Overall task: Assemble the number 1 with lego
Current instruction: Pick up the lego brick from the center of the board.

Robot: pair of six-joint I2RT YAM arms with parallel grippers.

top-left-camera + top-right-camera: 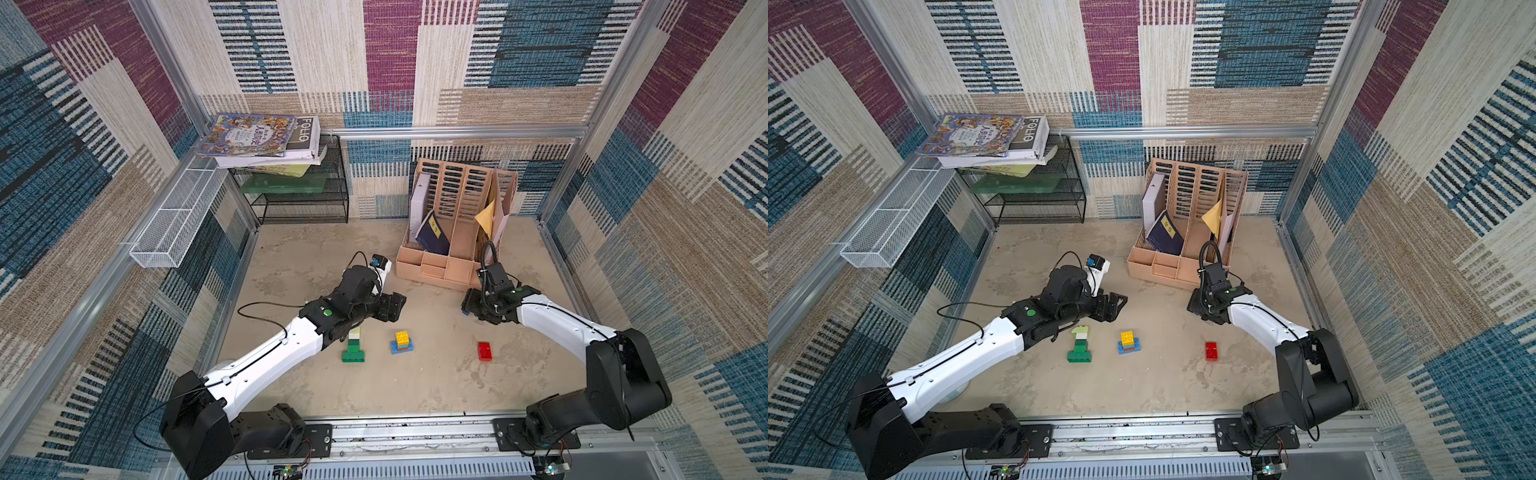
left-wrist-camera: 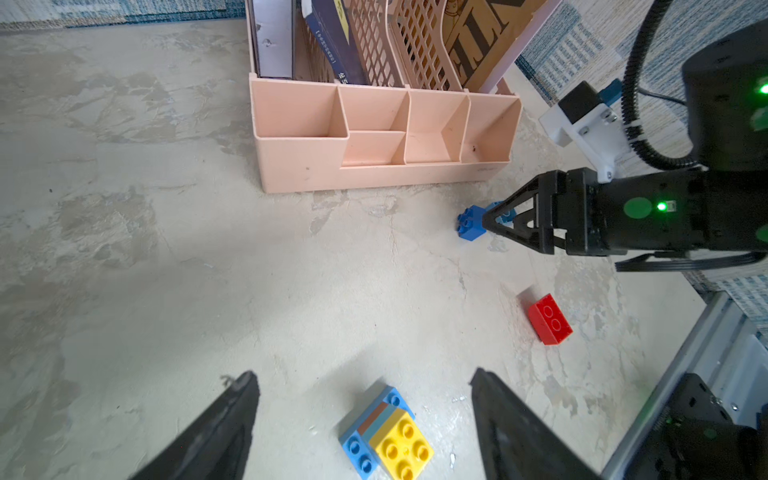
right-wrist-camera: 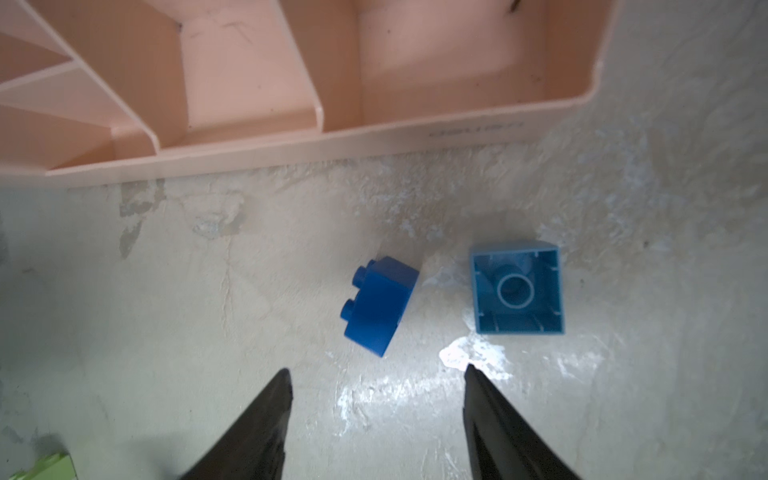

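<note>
L gripper [image 2: 361, 374] wide open, nothing in it; yellow-on-blue stack [image 2: 386, 436] shows between its fingers in wrist view, well out in front of the pink desk organiser [image 2: 299, 166]. R gripper [image 3: 377, 368] approx half open, empty, tips over bare floor [image 3: 166, 291] near organiser's front wall. Close to that wall, apart: dark blue brick [image 3: 380, 305] on its side & light blue brick [image 3: 517, 286] upside down. Farther out from organiser: red brick [image 1: 484, 351], flat. Farthest from it: green/lime/cream fig [image 1: 353, 347], top end under L arm [image 1: 270, 357].
</note>
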